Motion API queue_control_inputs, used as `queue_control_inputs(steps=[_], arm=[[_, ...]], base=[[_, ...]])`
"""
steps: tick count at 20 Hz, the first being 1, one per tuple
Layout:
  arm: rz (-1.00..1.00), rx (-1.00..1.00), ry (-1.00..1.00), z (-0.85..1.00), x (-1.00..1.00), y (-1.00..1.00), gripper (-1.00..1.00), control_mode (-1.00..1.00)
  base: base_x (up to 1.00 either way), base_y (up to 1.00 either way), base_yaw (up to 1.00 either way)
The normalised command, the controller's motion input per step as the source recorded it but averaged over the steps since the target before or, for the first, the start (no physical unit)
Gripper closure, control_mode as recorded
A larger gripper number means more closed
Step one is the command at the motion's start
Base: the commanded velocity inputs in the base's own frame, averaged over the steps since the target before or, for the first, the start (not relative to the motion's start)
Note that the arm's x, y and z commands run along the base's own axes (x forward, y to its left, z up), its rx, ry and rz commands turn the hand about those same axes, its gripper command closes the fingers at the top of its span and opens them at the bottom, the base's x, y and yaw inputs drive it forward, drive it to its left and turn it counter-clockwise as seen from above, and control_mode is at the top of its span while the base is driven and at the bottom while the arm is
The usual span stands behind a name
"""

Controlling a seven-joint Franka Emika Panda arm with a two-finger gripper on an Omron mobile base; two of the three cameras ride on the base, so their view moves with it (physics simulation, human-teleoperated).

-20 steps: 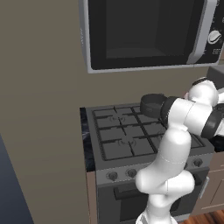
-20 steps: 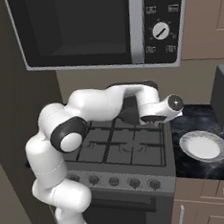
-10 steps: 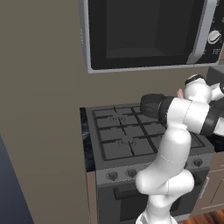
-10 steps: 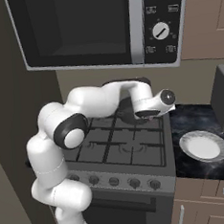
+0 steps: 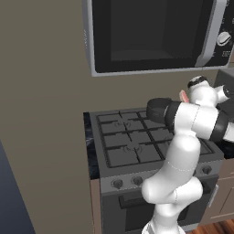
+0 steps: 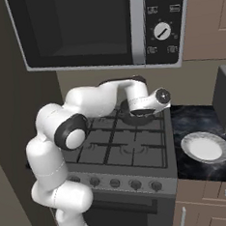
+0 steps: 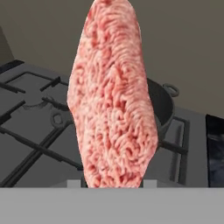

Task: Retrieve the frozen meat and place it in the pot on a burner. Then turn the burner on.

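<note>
The gripper (image 7: 113,181) is clenched on the meat (image 7: 112,94), which stands up from between the finger tips in the hand view, a pink slab with paler streaks. In the left base view a sliver of it (image 5: 183,96) shows beside the hand, above the stove's (image 5: 114,157) back right corner. The pot (image 7: 161,106) sits on the back right burner (image 7: 175,144), just behind the meat. A white plate (image 6: 205,147) lies on the dark counter (image 6: 191,122) right of the stove

No text, label or number can be read anywhere.
</note>
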Motion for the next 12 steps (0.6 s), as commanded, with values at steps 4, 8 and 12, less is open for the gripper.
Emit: queue_control_inputs(steps=[4, 8, 12], arm=[[0.00, 0.00, 0.00, 0.00, 0.34, 0.19, 1.00, -1.00], [0.00, 0.00, 0.00, 0.00, 0.33, 0.18, 1.00, -1.00], [0.00, 0.00, 0.00, 0.00, 0.33, 0.19, 1.00, -1.00]], base=[[0.00, 0.00, 0.00], [0.00, 0.00, 0.00], [0.00, 0.00, 0.00]])
